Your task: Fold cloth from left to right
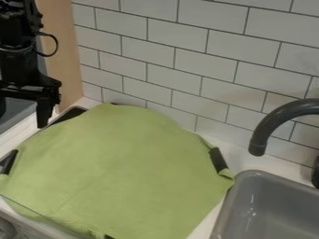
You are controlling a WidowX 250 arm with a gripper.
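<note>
Faucet (pixel 270 122), grey sink (pixel 240 196) right of green cloth (pixel 121 168); tiled wall (pixel 187 60) behind.

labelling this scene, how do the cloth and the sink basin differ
The cloth is green; the sink basin is grey. The cloth lies spread out with soft creases, while the sink basin is smooth and hollow. Both run out of view at the bottom edge.

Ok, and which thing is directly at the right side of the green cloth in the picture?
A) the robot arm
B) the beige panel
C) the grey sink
C: the grey sink is just beyond the right edge of the green cloth, in the lower right corner of the picture.
</note>
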